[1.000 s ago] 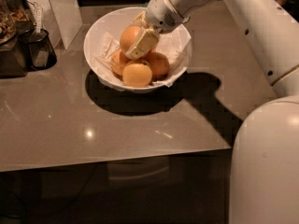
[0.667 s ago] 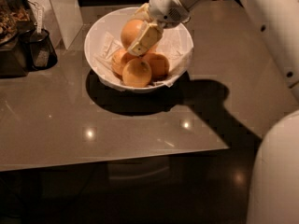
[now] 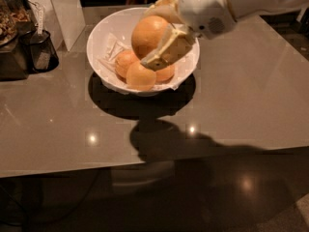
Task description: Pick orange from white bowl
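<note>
The white bowl (image 3: 99, 37) stands on the grey table toward the back, lined with crumpled white paper (image 3: 112, 50). My gripper (image 3: 157, 37) is shut on the orange (image 3: 148, 34), the largest fruit, and holds it over the bowl, above the others. One finger (image 3: 166, 50) crosses the orange's right front side; the other runs behind its top. Three smaller oranges stay in the bowl: one at the front (image 3: 140, 76), one to the left (image 3: 126, 62) and one partly hidden under the finger (image 3: 165, 74).
The grey table (image 3: 241, 95) reaches right and toward me, with its front edge low in the view. A dark cup (image 3: 42, 52) and a dark container (image 3: 12, 42) stand at the left. A white upright panel (image 3: 60, 8) stands behind the bowl's left side.
The arm has risen and swung, lifting the large orange up off the other fruit in the bowl. The gripper has shifted, so the bowl sits lower left of the gripper.
</note>
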{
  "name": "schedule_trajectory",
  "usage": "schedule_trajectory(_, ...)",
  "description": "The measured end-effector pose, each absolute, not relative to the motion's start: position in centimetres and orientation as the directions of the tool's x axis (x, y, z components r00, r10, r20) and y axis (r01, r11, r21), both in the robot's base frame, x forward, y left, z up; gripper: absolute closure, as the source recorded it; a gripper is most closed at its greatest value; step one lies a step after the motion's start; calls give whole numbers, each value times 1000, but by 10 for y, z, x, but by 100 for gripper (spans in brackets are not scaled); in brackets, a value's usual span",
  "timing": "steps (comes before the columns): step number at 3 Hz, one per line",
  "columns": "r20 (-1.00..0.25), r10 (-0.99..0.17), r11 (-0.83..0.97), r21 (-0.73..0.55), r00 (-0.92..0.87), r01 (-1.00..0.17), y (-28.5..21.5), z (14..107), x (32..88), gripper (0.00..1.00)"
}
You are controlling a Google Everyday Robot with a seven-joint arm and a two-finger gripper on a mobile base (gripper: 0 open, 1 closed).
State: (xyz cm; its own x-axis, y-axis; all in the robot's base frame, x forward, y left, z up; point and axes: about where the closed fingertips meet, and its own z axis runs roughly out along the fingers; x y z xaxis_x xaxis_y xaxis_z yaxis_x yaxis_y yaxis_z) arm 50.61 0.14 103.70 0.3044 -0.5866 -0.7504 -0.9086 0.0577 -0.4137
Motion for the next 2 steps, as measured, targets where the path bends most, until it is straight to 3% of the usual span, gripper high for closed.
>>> schedule_trajectory(1, -761, -556, 128, -475, 334, -871, 8, 1050, 459, 100)
schedule_trajectory(2, -793, -546, 196, -435, 271, -879, -10, 1035, 448, 100)
